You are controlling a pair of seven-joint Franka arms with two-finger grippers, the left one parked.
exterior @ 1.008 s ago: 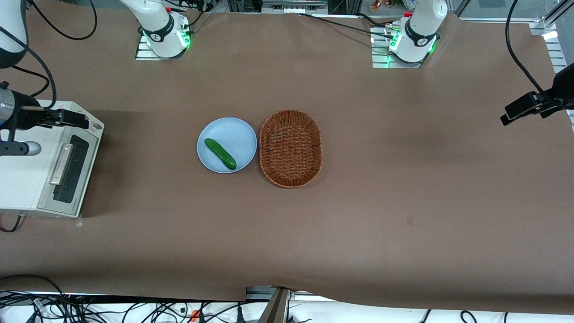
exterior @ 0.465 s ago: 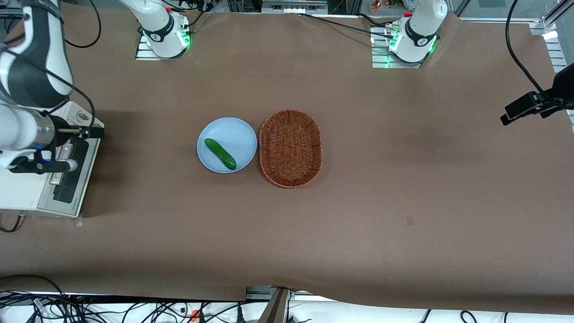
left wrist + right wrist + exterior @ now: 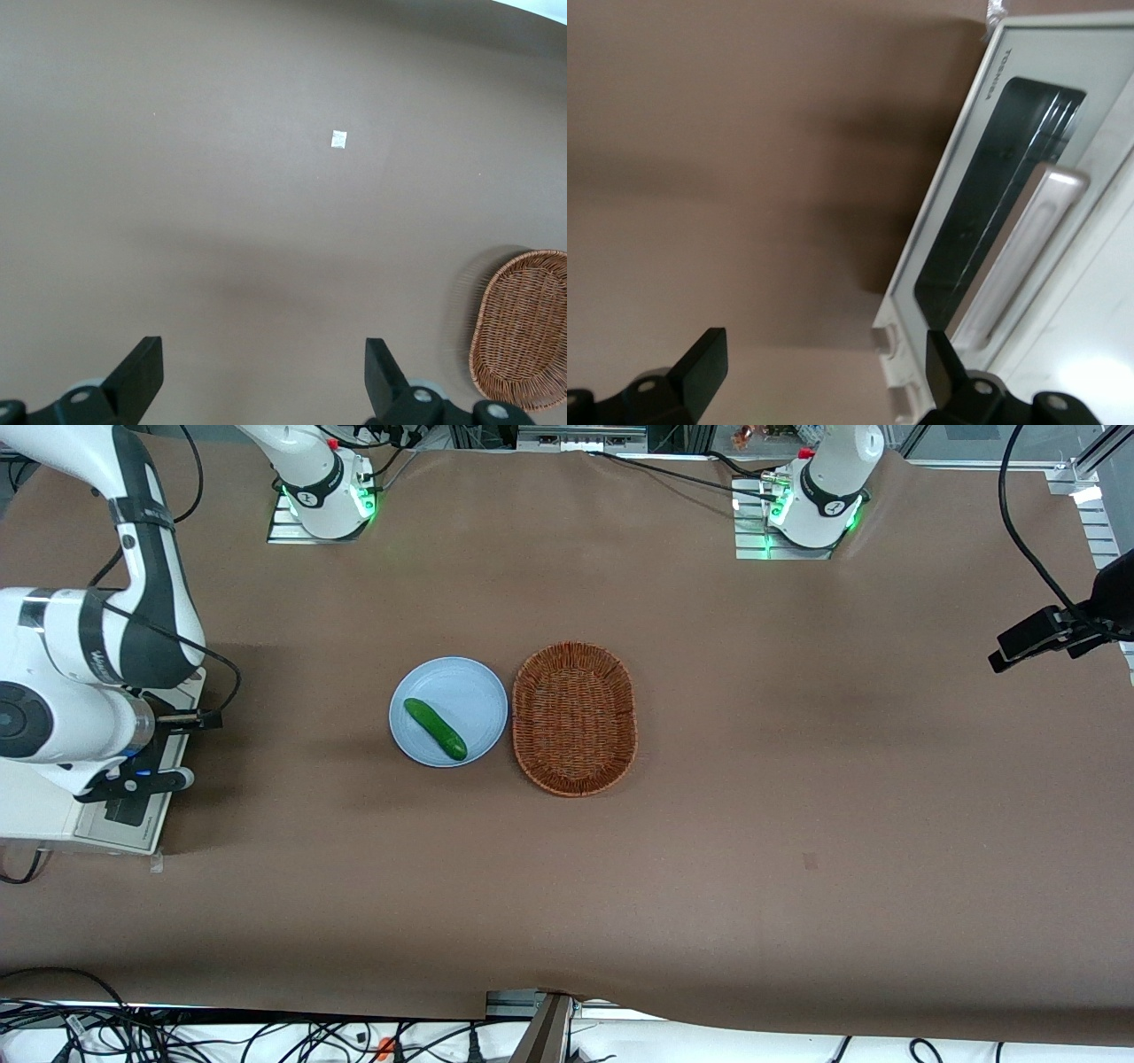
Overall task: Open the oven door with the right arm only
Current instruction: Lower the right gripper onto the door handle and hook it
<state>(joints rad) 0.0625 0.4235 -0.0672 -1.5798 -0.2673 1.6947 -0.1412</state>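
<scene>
Now the arm comes down over the oven front

Over the last second the right arm (image 3: 84,682) sinks lower above the oven (image 3: 35,815), so that its bulky white links now cover most of the box and only a strip of the oven door (image 3: 133,815) shows beneath the wrist. The gripper (image 3: 146,779), marked by its small blue light, hangs over that door, at the side of the oven facing the plate (image 3: 474,686)

From the wrist view the gripper's two black fingers (image 3: 700,367) stand wide apart with nothing between them. The door's dark glass (image 3: 992,195) and its silver handle (image 3: 1019,257) lie close by, one finger just beside the handle's end, but no contact is visible. The door looks closed against the oven body

So this reads as an approach, not a pull: the task is barely begun, and the handle is not yet taken. The cucumber (image 3: 435,728) on the plate and the wicker basket (image 3: 574,717) sit near mid-table, well apart from the oven
</scene>
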